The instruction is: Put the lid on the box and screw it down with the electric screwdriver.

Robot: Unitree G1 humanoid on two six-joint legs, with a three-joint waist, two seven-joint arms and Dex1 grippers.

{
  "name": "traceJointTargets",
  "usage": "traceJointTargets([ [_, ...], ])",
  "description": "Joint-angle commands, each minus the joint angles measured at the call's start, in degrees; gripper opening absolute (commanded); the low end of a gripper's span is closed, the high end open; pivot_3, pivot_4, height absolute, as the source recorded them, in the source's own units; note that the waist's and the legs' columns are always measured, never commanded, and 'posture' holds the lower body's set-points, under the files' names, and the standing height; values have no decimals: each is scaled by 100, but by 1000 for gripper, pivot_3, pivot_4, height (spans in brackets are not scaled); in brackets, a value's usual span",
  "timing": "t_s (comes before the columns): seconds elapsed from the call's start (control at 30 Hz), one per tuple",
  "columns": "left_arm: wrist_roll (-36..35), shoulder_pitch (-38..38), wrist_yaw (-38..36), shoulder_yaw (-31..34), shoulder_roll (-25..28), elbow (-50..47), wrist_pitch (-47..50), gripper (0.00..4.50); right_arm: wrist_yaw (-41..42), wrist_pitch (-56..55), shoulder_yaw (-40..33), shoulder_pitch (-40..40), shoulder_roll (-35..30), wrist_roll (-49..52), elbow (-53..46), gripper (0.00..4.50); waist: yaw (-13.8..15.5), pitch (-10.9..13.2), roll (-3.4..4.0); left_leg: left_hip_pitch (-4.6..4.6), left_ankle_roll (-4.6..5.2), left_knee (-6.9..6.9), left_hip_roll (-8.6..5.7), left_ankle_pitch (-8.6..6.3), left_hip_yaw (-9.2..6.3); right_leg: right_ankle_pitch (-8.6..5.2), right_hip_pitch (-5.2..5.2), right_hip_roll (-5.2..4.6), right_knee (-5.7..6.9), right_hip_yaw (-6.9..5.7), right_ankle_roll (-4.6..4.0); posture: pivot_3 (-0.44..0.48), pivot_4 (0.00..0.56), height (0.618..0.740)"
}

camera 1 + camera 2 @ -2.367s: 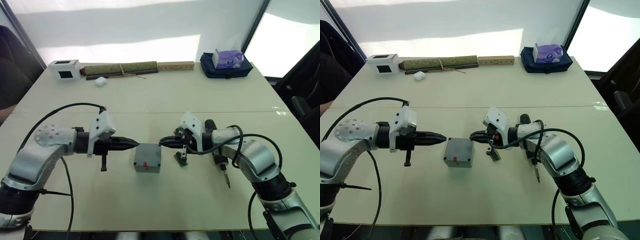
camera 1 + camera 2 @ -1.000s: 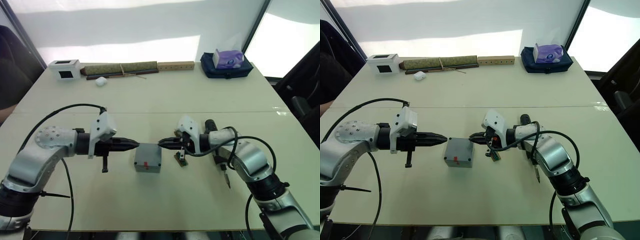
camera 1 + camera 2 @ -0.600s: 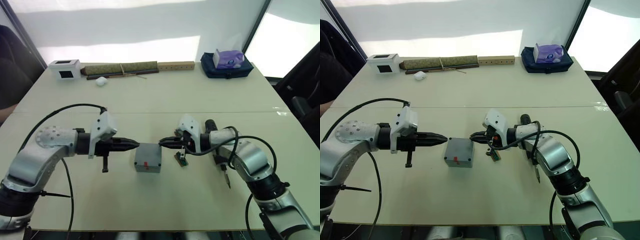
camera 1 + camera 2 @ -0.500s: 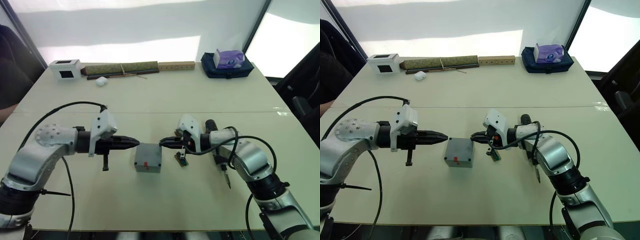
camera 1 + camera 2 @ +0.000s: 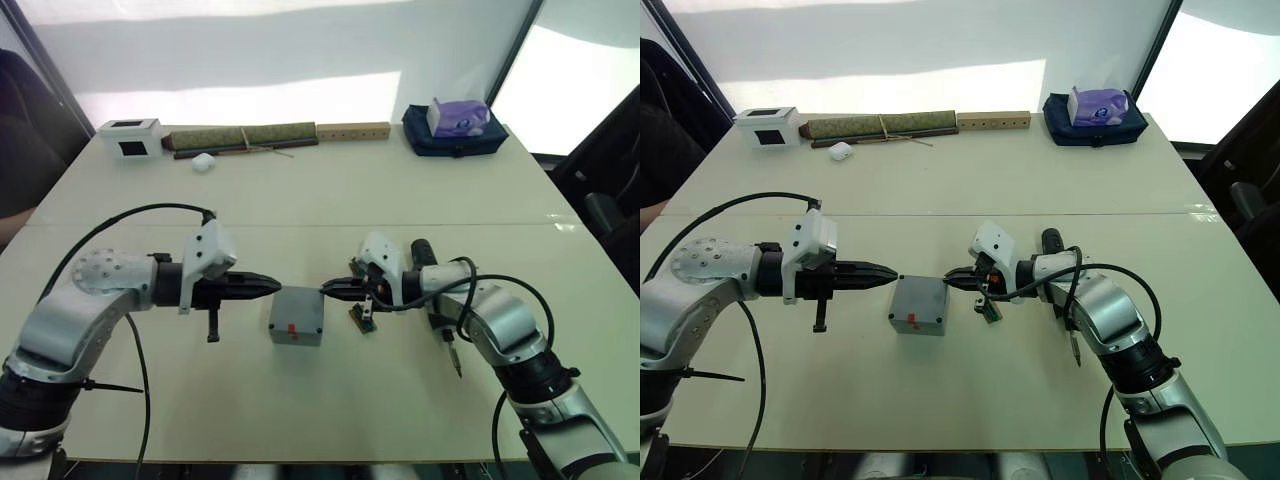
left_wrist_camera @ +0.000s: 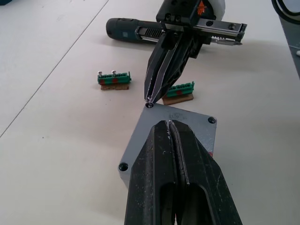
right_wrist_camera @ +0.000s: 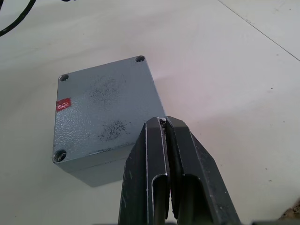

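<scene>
The grey box (image 5: pixel 295 316) sits mid-table with the lid (image 7: pixel 103 108) lying flush on top; a red mark (image 7: pixel 63 104) shows on one side. My left gripper (image 5: pixel 273 288) is shut and empty, its tip just off the box's left edge. From the other side my right gripper (image 5: pixel 326 289) points at the lid's far-right corner, shut on a tiny pale screw (image 6: pixel 149 105) right at the corner hole. The black electric screwdriver (image 5: pixel 433 295) lies on the table behind my right forearm, held by nothing.
Two small green circuit pieces (image 6: pixel 114 79) (image 6: pixel 178 90) lie right of the box. Along the far edge are a white box with a dark window (image 5: pixel 128 138), a rolled mat (image 5: pixel 240 136), a wooden strip (image 5: pixel 352 131) and a dark tissue bag (image 5: pixel 452 128).
My right gripper's tip has crept slightly down and right onto the lid's corner. The left gripper, box and screwdriver stay where they were.
</scene>
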Motion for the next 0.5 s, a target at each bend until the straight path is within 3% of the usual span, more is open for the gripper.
traceJointTargets([
  [0.03, -95, -2, 60, 68, 4, -193, 20, 0, 50, -142, 35, 23, 45, -39, 37, 54, -1, 0, 0, 0, 0, 0, 0, 0, 0, 0, 0, 0, 0, 0, 0, 0, 150, 740],
  [0.33, -132, 78, 137, 55, -24, -261, 6, 0, 143, -139, 103, 20, -2, -72, 117, 54, -1, 0, 0, 0, 0, 0, 0, 0, 0, 0, 0, 0, -1, 0, 0, 0, 150, 740],
  [0.37, -133, 80, 142, 47, -25, -261, 0, 0, 152, -133, 101, 18, -9, -67, 112, 569, -1, 0, 0, 0, 0, 0, 0, 0, 0, 0, 1, 0, -1, 0, 0, 0, 150, 740],
  [0.4, -139, 75, 152, 40, -32, -261, -1, 0, 165, -116, 87, 12, -24, -55, 90, 752, -1, 0, 0, 0, 0, 0, 0, 0, 0, 0, 1, 0, -1, 0, 0, 0, 150, 740],
  [0.5, -154, 66, 156, 25, -50, -246, -16, 0, 239, -44, 15, -40, -115, -4, -38, 1885, -1, 0, 0, 0, 0, 0, 0, 0, 0, 0, 1, 0, -1, 0, 0, 0, 150, 740],
])
